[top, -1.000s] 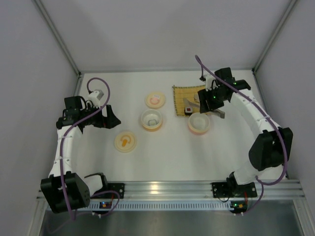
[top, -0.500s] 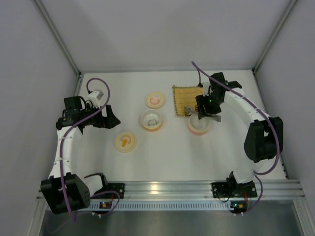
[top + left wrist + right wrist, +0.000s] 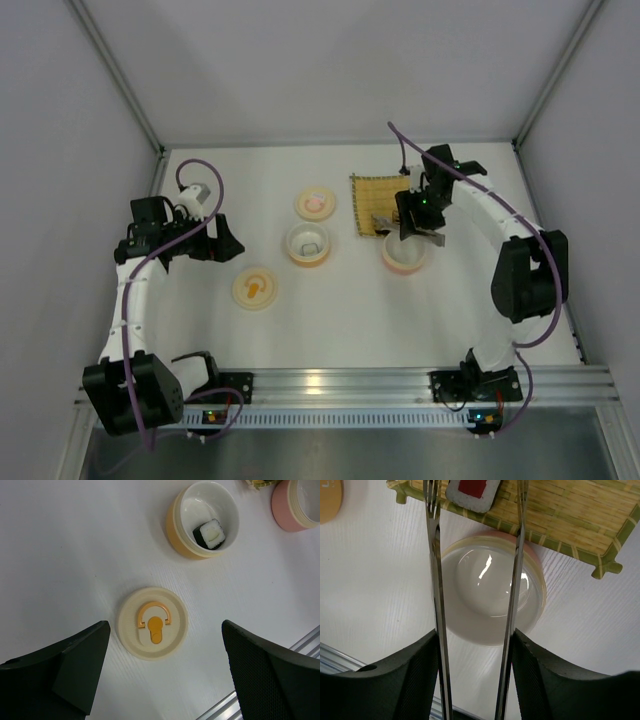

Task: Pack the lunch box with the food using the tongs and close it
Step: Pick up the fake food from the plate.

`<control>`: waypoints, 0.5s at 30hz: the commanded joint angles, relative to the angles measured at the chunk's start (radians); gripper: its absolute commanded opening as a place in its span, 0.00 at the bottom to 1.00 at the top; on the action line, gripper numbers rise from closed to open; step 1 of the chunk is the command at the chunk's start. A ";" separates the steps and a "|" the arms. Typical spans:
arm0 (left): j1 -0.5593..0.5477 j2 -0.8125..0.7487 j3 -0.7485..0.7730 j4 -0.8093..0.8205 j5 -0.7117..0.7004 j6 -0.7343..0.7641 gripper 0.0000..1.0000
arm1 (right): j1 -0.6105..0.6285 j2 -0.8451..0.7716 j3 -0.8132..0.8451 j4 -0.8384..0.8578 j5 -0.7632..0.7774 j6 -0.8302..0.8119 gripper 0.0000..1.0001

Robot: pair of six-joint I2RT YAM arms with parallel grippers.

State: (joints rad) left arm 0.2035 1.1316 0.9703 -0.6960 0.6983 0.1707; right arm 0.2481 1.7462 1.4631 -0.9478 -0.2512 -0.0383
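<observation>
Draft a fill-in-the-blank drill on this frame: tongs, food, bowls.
1. The right tool grips the metal ____.
2. The red-topped piece lies on the woven ____.
3. The pink bowl under the right tool is ____.
4. The orange bowl holds ____ black-wrapped piece.

Missing words: tongs; mat; empty; one.
</observation>
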 commanded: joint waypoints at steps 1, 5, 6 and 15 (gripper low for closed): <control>0.007 -0.021 -0.001 0.046 0.004 0.007 0.98 | 0.008 0.012 0.063 -0.012 -0.023 0.020 0.54; 0.007 -0.015 -0.001 0.052 0.006 0.004 0.98 | 0.010 0.012 0.066 -0.017 -0.026 0.014 0.51; 0.007 -0.013 0.001 0.050 0.007 0.003 0.98 | 0.010 0.012 0.068 -0.020 -0.026 0.012 0.50; 0.007 -0.006 0.007 0.058 0.013 -0.002 0.98 | 0.011 0.026 0.121 -0.058 -0.014 -0.006 0.45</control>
State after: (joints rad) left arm 0.2035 1.1320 0.9703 -0.6861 0.6945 0.1703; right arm 0.2485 1.7634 1.5139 -0.9722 -0.2604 -0.0372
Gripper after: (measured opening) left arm 0.983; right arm 0.459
